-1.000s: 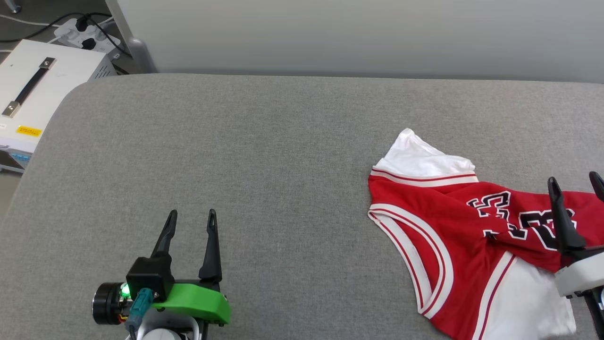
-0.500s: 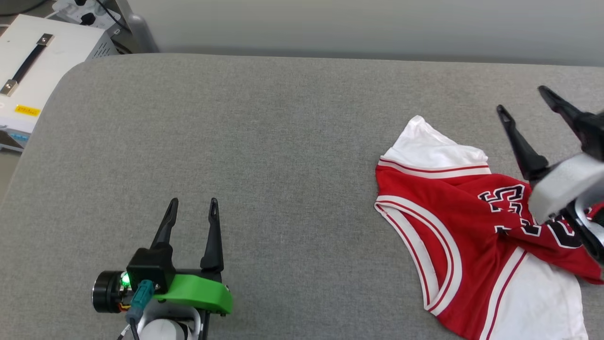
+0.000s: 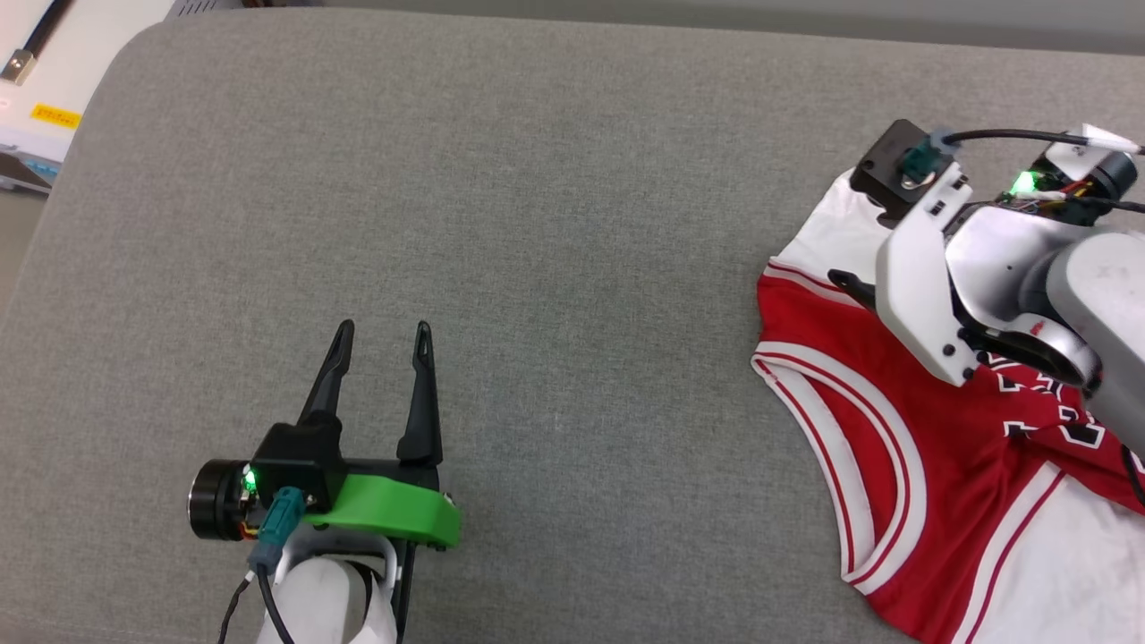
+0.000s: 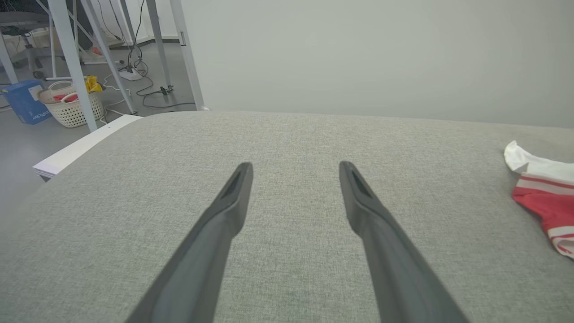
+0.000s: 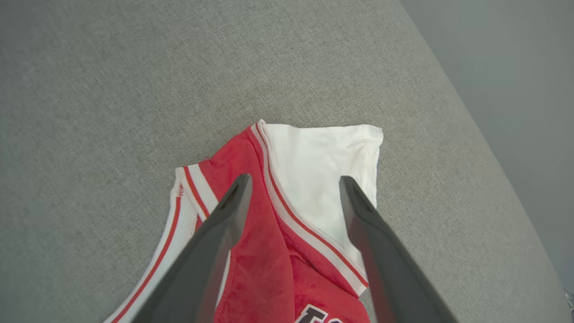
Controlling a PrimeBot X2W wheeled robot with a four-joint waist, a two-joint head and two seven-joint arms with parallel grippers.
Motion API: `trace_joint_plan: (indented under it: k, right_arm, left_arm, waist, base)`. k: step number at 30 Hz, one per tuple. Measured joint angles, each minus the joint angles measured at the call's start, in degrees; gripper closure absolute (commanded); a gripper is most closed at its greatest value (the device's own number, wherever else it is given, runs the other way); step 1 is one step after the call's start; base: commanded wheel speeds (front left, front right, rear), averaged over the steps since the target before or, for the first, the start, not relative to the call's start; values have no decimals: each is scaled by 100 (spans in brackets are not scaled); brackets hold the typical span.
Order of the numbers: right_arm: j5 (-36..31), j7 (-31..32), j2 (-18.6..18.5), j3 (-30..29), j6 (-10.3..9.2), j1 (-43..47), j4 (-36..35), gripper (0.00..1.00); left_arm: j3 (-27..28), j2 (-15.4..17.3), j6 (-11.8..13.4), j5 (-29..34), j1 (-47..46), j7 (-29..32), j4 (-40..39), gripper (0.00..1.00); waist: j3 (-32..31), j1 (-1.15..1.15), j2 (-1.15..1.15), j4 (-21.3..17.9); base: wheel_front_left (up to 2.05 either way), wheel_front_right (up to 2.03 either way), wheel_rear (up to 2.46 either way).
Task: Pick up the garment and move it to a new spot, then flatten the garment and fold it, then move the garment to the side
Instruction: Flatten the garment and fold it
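Note:
The garment, a red jersey with white sleeves, striped trim and black numerals, lies crumpled at the right of the grey table. My right arm's wrist hangs over its upper white sleeve, and one dark finger shows below it. In the right wrist view my right gripper is open and straddles the striped seam between the red body and the white sleeve; I cannot tell if it touches the cloth. My left gripper stands open over bare table at the lower left, far from the garment.
A white box with a black handle sits off the table's far left corner. The left wrist view shows a pale wall behind the table, metal legs, a white basket and a blue box on the floor.
My right arm has swung down and over the garment, and its fingers now point down at the upper sleeve. The head camera has tilted downward. The left gripper holds its place.

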Motion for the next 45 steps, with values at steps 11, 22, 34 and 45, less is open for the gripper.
trace_joint_plan:
  k: [11, 22, 34, 45]
  right_arm:
    - [425, -175, 699, 1265, 0, -709, 1861, 0]
    - [581, -1811, 826, 1742, 0, -1053, 2138, 100]
    - [-309, -2955, 2098, 1768, 0, -1219, 1791, 100]
    - [-1156, -1826, 2508, 1813, 1, 884, 899, 100]
  left_arm:
    - [-269, -1, 102, -227, -378, 0, -32, 0]
    - [-162, -2, 147, -225, -387, 0, 54, 0]
    - [-108, -2, 149, -219, -273, 0, 44, 0]
    - [27, -2, 155, -220, -147, 0, 79, 0]
  waist:
    - [553, 0, 0, 265]
    - [439, 0, 0, 337]
    - [206, 0, 0, 409]
    - [186, 0, 0, 514]
  base:
    - [0, 0, 0]
    - [0, 0, 0]
    - [0, 0, 0]
    - [0, 0, 0]
